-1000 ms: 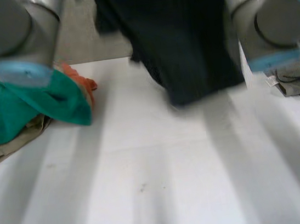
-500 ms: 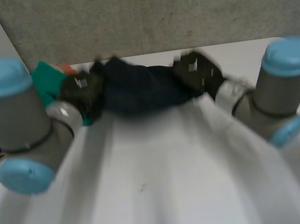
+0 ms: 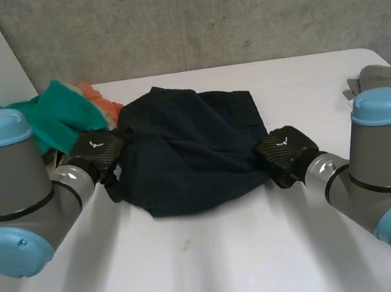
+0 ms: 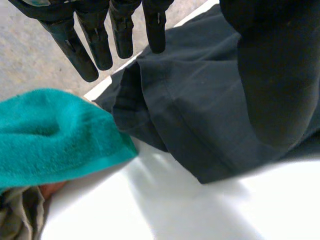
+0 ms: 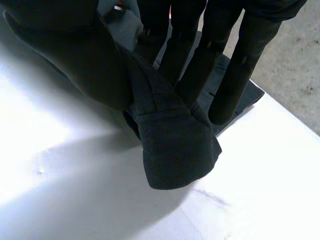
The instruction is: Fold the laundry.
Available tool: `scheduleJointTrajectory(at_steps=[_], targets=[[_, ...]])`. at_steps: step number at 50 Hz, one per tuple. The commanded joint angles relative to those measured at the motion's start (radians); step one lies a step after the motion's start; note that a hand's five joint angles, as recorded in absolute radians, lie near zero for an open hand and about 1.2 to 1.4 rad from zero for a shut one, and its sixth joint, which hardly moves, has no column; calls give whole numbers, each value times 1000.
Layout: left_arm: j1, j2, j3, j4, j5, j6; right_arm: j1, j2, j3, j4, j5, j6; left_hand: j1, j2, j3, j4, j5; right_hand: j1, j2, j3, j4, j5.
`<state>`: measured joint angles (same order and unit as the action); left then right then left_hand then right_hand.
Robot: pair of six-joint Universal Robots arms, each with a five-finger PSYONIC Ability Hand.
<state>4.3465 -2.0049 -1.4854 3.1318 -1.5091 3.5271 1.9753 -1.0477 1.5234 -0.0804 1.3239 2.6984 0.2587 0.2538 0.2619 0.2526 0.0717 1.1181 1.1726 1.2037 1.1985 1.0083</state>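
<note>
A dark garment (image 3: 189, 154) lay spread mid-worktop (image 3: 218, 265) between both arms, with bare surface open along its near edge. The left robot hand (image 3: 97, 153) hovered at its left edge, fingers (image 4: 97, 42) straight, holding nothing, with a green towel (image 3: 69, 116) just beside that edge. The right robot hand (image 3: 286, 150) pinched the right corner against its thumb.

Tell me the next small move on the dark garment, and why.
Probably open the right hand and drop the corner it pinches between thumb and straight fingers. The dark navy cloth garment already lies spread on the white table, and the left hand has straight fingers holding nothing.
</note>
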Motion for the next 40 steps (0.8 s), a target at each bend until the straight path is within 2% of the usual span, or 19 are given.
scheduleJointTrajectory(at_steps=[1, 8, 18, 25, 26, 27, 29, 36, 40], targets=[[41, -51, -16, 1, 115, -8, 7, 14, -8, 17, 0, 12, 8, 12, 4, 14, 20, 278, 224, 193, 198, 213], [21, -66, -27, 7, 171, -2, 13, 15, -8, 16, 0, 11, 25, 30, 22, 31, 38, 278, 224, 193, 198, 213], [-15, -149, 36, 39, 132, 49, 13, 18, -8, 17, 3, 12, 75, 80, 72, 81, 87, 278, 224, 193, 198, 213], [-48, -238, 120, 42, 54, 122, 10, 5, -9, 34, 3, 21, 403, 408, 400, 409, 416, 278, 224, 193, 198, 213], [-50, -242, 125, 44, 44, 130, 10, 3, -9, 39, 3, 23, 509, 514, 505, 515, 521, 278, 224, 193, 198, 213], [-53, -247, 135, 45, 27, 138, 10, -1, -11, 48, 3, 21, 803, 808, 800, 809, 816, 278, 224, 193, 198, 213], [-58, -244, 139, 48, 14, 142, 10, -8, -9, 59, 5, 17, 1136, 1141, 1133, 1142, 1148, 278, 224, 193, 198, 213], [-82, -85, 38, 4, -29, 153, 0, -69, -8, 160, -3, -52, 1138, 1143, 1134, 1144, 1150, 278, 224, 193, 198, 213], [-93, 66, -67, -71, -55, 162, -9, -129, 7, 312, -18, -228, 1138, 1143, 1134, 1144, 1150, 278, 224, 193, 198, 213]])
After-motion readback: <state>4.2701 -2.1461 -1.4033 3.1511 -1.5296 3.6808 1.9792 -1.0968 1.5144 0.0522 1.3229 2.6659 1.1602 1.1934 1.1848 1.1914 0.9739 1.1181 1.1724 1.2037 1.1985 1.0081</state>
